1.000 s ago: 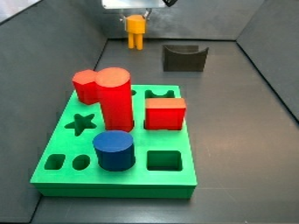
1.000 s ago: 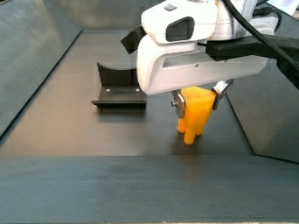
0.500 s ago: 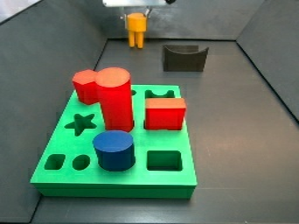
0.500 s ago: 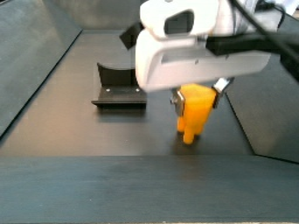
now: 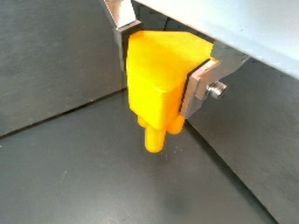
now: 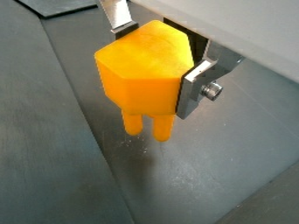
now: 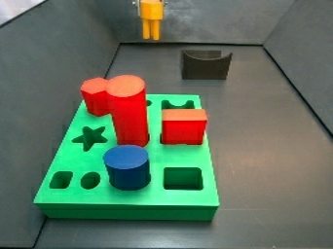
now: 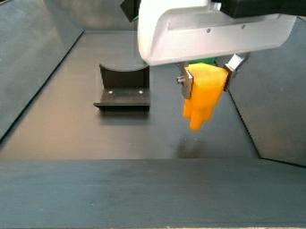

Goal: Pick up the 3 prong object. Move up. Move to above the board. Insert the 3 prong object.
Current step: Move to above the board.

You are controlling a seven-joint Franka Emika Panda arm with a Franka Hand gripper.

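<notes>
The gripper (image 8: 206,79) is hanging in the air toward the far end of the enclosure, and it is pinching the 3 prong object (image 8: 203,97) between its two silver fingers (image 5: 205,80). In both wrist views the orange-yellow piece is sitting squarely in the grip: one plate is pressing against its blocky top on one flank, the other plate (image 6: 119,16) is meeting it on the opposite flank, and the thin legs are pointing down past the fingertips toward the dark grey floor. The 3 prong object (image 6: 145,77) is filling the whole gap between the plates, and its legs are clear of the floor, with a faint shadow lying beneath them.

In a side view the piece (image 7: 152,18) is showing as a small yellow shape high at the back, well apart from the board (image 7: 78,165), which is lying flat on the floor nearer the front. The green slab is carrying a red cylinder (image 7: 127,109), a red block (image 7: 184,125) and a blue cylinder (image 7: 127,166), with a star cut-out (image 7: 89,137) and a square hole (image 7: 184,178) standing open. A dark grey U-shaped block (image 7: 204,64) is resting on the floor behind the board, off to the side of the held piece; the same block (image 8: 122,88) is showing beside the gripper in a side view.
</notes>
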